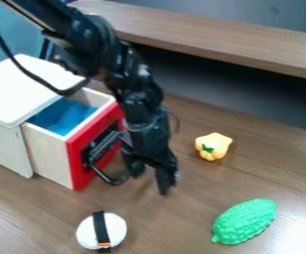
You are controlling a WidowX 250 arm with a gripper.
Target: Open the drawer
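The black gripper point(149, 182) points down just to the right of the drawer's front, low over the table, its two fingers apart. The drawer point(52, 151) has pale wooden sides, a red-edged front and a blue inside, and it stands pulled out of its white box point(0, 141). On the front, a black handle point(109, 178) juts toward the gripper, close to the nearer finger. Whether handle and finger touch, I cannot tell. Part of the drawer's front is behind the arm.
A yellow toy pepper point(212, 146) lies right of the gripper. The green bumpy toy point(245, 222) is at the lower right, and a white oval piece with a black band point(115, 230) lies at the lower left. A raised wooden ledge point(228, 37) runs along the back.
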